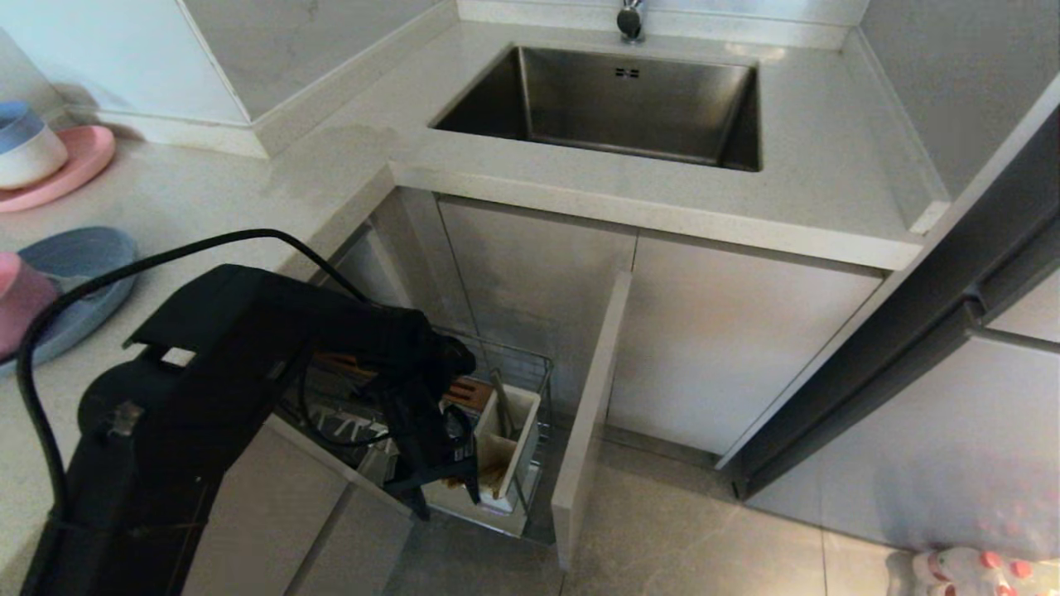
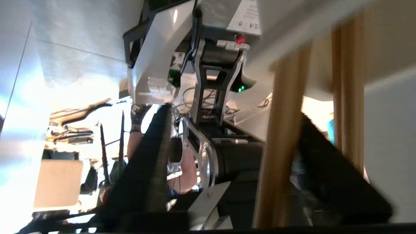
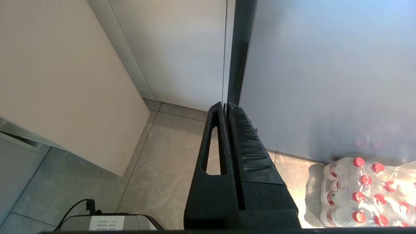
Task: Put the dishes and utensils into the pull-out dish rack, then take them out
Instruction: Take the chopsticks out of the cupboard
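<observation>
Head view shows my left gripper (image 1: 443,484) low down at the pull-out dish rack (image 1: 530,389), just left of the white utensil box (image 1: 517,447). The silver spoon (image 1: 502,404) stands in that box. The chopsticks (image 1: 497,480) poke out by my fingers at the near side of the box. Far to the left, on the counter (image 1: 248,190), the pink bowl (image 1: 21,298) sits on the blue plate (image 1: 79,281).

What could go wrong: if I lift at a slant, the sticks could catch on the box wall. If I squeeze only one stick, the other could drop to the floor (image 1: 662,530).

Left wrist view shows my two black fingers (image 2: 152,162) with the two wood chopsticks (image 2: 278,152) between them. One stick lies right by one finger. The other finger stands apart, with a gap. My fingers look about half open. I cannot tell if the sticks are pinched tight yet.

Right wrist view shows my right gripper (image 3: 226,109) hanging by my side, over the floor near a pack of water bottles (image 3: 364,191). Its fingers are pressed together and hold nothing.
</observation>
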